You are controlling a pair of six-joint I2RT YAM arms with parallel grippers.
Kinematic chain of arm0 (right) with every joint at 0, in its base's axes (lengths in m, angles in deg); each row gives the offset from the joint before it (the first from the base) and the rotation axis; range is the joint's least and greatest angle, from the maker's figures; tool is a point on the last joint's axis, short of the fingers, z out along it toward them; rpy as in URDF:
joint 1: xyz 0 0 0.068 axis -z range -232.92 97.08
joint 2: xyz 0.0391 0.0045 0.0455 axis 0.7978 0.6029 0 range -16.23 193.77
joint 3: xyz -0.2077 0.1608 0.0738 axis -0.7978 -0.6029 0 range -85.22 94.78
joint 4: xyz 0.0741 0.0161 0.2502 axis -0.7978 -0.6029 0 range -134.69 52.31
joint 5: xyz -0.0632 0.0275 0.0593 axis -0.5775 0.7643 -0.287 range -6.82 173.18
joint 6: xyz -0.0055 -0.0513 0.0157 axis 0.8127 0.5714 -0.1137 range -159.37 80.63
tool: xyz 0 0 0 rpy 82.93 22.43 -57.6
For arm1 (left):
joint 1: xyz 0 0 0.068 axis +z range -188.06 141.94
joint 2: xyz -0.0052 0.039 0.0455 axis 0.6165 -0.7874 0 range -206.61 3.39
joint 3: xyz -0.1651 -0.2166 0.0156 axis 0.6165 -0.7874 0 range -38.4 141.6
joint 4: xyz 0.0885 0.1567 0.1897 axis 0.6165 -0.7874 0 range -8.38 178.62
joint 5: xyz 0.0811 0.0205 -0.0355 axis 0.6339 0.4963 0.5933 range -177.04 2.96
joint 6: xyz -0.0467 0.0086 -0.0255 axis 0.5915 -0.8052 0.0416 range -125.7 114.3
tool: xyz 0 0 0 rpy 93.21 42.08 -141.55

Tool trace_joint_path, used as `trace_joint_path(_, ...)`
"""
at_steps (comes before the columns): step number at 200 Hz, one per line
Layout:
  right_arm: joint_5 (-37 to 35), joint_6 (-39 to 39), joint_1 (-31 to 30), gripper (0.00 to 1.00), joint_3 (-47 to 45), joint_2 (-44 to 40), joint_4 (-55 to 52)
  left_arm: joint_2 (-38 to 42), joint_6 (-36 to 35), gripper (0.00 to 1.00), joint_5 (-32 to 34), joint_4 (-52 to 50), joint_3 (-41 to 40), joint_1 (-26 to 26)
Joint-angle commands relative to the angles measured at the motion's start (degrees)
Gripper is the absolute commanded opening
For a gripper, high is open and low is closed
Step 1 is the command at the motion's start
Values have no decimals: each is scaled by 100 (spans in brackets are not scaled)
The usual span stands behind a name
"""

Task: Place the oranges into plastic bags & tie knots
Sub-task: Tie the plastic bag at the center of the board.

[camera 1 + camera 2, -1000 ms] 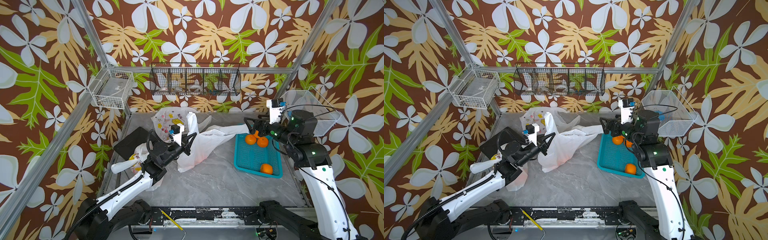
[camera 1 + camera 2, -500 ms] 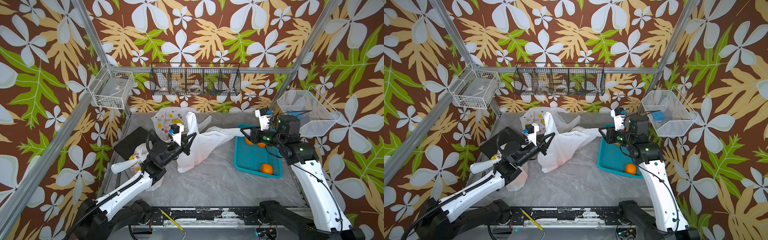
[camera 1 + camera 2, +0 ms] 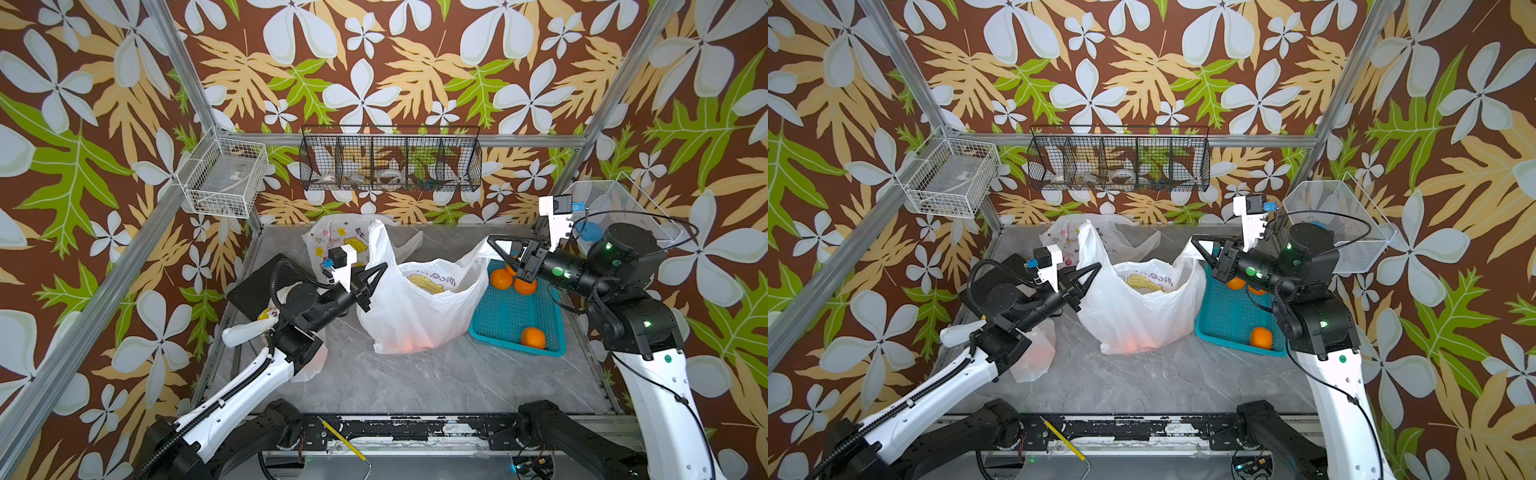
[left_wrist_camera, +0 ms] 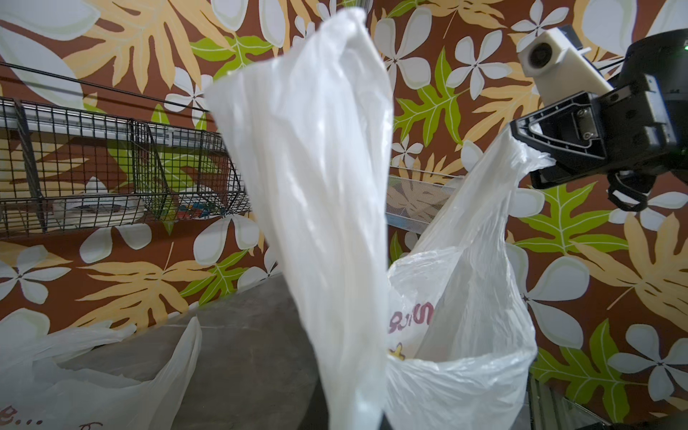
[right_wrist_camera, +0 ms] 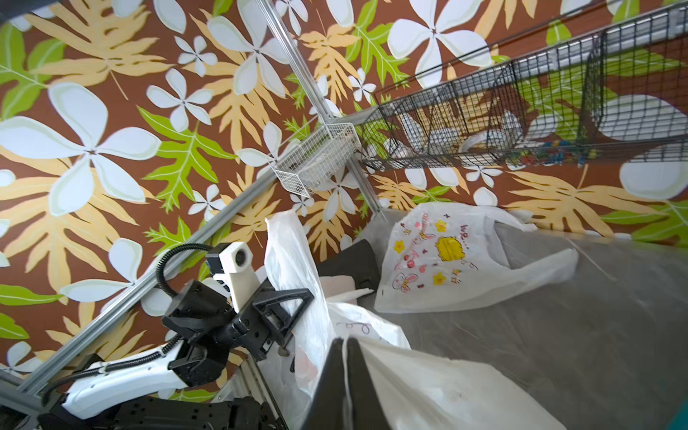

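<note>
You are holding the bag [image 3: 415, 316] by both handles. It is standing on the table [image 3: 415, 382] between the arms, with its mouth gaping upward. The left gripper [image 3: 381, 268] is pressed together on the left handle [image 3: 379, 237], whose free end is sticking upright past the jaws. The right gripper [image 3: 493, 240] is pinching the right handle [image 3: 478, 252], which is running taut on a slant from the bag's rim up to the jaws. An orange glow is showing through the bag's base; the count inside cannot be told.

The knot, judged the likely next step, is turning on one relation. The handles are lying on opposite sides of the mouth, each inward of its gripper, so both are needing to come to the middle and cross. Neither arm is nearer.

Four oranges [image 3: 533, 337] are lying in the basket [image 3: 507, 316], which is sitting just beside the bag, under the right gripper. A flat bag [image 3: 332, 241] is lying behind, apart. A third bag [image 3: 1034, 357] is sitting under the left arm.
</note>
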Motion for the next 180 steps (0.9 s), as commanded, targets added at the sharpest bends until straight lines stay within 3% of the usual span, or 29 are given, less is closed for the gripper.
trace_joint_path(1, -23, -457, -110, 0, -185, 138, 688, -23, 297, 0, -558, 582, -161, 186)
trace_joint_path(41, -69, -595, -118, 0, -1312, 361, 1192, -323, 482, 0, -736, 1217, -721, 307)
trace_joint_path(54, -78, -469, -111, 12, -1437, 407, 1202, -432, 505, 0, -784, 1521, -937, 322)
trace_joint_path(73, -164, -48, -27, 40, -1304, 350, 1052, -539, 739, 0, -789, 1861, -1162, 433)
trace_joint_path(95, -181, 480, 458, 68, -1089, 85, 919, -575, 911, 0, -815, 1950, -1221, 589)
trace_joint_path(115, -140, 1074, 975, 86, -1162, -247, 978, -568, 861, 0, -804, 1859, -1191, 617)
trace_joint_path(140, 112, 1767, 1298, 93, -1842, -650, 1272, -537, 751, 0, -796, 1668, -1168, 643)
trace_joint_path(180, 1502, 2419, 1299, 98, -3793, -1237, 2894, -453, 597, 0, -945, 1514, -1169, 643)
